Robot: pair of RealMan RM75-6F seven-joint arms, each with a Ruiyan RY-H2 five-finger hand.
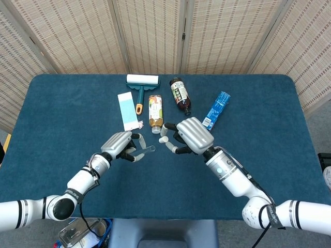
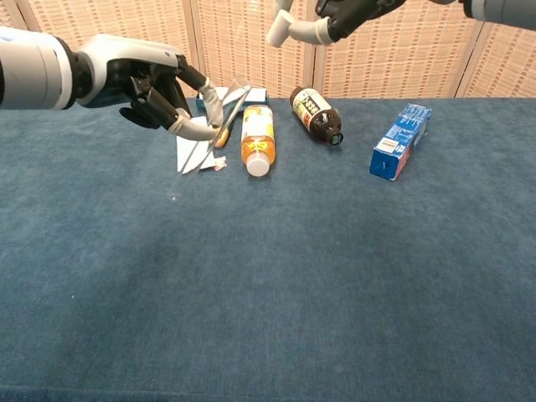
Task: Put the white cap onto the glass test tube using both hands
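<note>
My left hand grips the glass test tube above the table, with the tube's open end pointing right toward the centre. My right hand is raised higher and pinches the small white cap between thumb and finger. In the head view the cap hangs just right of and above the tube's mouth, a short gap apart. In the chest view the right hand is partly cut off by the top edge.
On the blue table behind the hands lie a lint roller, a pale blue card, an amber drink bottle, a dark bottle and a blue carton.
</note>
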